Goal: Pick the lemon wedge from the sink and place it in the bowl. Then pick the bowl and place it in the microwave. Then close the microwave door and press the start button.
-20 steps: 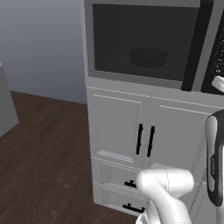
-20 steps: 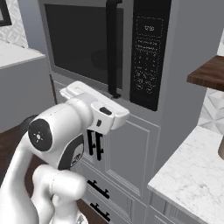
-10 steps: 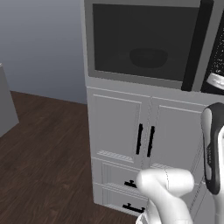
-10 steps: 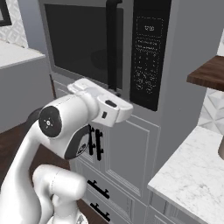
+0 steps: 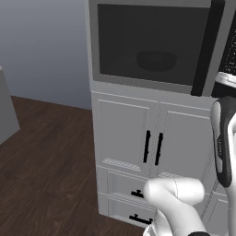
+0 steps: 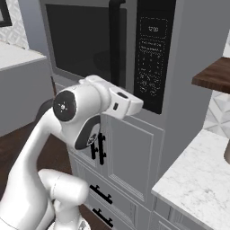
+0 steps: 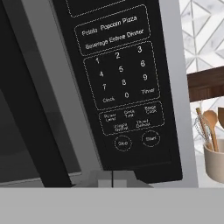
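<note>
Gripper (image 7: 112, 178): jaws closed, empty, just below ctrl panel (image 7: 120, 83).
Microwave door (image 5: 150, 44): closed.
Bowl (image 5: 156, 61): inside microwave (image 6: 112, 45), dim behind window.
Start btn (image 7: 151, 138): lower right of panel.

The microwave (image 6: 188, 54) is grey, and its control panel (image 7: 127, 87) is black with white lettering and thin dotted white outlines around the button groups. The microwave door (image 5: 147, 44) has a grey frame, a dark window and a black handle (image 6: 116, 42). Behind the glass, the bowl (image 5: 156, 60) looks dim black. The cabinet doors (image 5: 152, 143) below are pale grey with black pulls. The floor (image 5: 46, 161) is dark brown wood grain. The tabletop (image 6: 197, 179) is white marble with grey veins. A beige holder (image 7: 214, 164) carries wooden utensils.
</note>
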